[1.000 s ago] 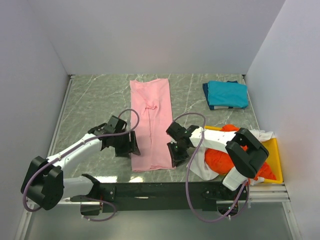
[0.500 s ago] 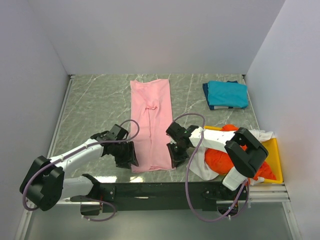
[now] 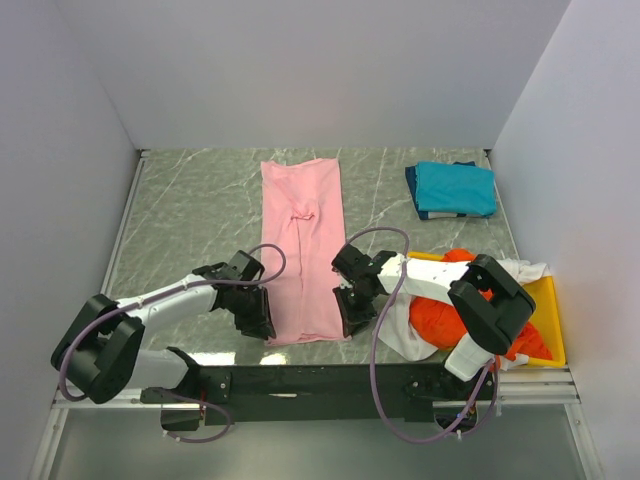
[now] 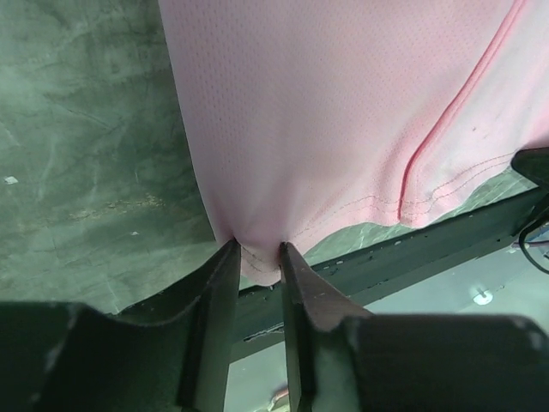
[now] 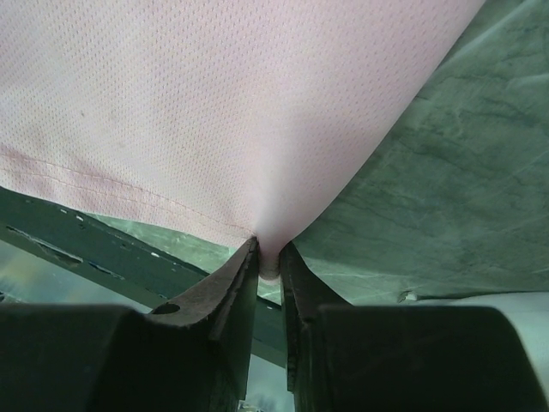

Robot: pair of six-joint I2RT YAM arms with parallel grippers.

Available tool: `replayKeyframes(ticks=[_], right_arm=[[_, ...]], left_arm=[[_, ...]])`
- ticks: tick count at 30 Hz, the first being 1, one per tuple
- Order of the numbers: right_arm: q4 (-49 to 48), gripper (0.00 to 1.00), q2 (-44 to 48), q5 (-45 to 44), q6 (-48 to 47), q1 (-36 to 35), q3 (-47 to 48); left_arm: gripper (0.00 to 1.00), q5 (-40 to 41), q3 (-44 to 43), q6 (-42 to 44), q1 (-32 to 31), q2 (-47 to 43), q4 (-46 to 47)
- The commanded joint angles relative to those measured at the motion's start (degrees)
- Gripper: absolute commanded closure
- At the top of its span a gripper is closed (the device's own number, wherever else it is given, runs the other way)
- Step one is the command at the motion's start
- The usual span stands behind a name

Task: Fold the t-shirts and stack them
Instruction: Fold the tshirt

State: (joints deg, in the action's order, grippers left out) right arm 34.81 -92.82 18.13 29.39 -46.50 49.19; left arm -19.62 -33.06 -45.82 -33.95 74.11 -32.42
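The light pink t-shirt lies as a long folded strip down the middle of the green table. My left gripper sits at its near left corner, and the left wrist view shows the fingers pressed on both sides of that bunched corner. At the near right corner my right gripper is shut on a pinch of the pink cloth. A folded teal-blue t-shirt rests at the back right. An orange-red t-shirt and a white t-shirt lie crumpled at the right.
A yellow tray under the crumpled shirts stands at the right near edge. The black mounting rail runs along the table's front edge just in front of both grippers. White walls enclose the table on three sides.
My left gripper moved toward the near left corner of the pink t-shirt and narrowed its jaws onto it. The right gripper stayed in place on the near right corner.
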Motion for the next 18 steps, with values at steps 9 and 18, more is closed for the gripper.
replayKeyframes(ticks=[9,18], right_arm=[[1.76,0.77,-1.84,-1.26,-1.17,-0.43,0.29],[2.28,0.77,-2.72,-1.26,-1.79,-0.35,1.0]], left_arm=[[0.69,3.08,-1.39,-1.37,-1.55,-0.54,-4.05],[0.62,5.82,-2.1,-2.69,-1.9,-2.12,-6.42]])
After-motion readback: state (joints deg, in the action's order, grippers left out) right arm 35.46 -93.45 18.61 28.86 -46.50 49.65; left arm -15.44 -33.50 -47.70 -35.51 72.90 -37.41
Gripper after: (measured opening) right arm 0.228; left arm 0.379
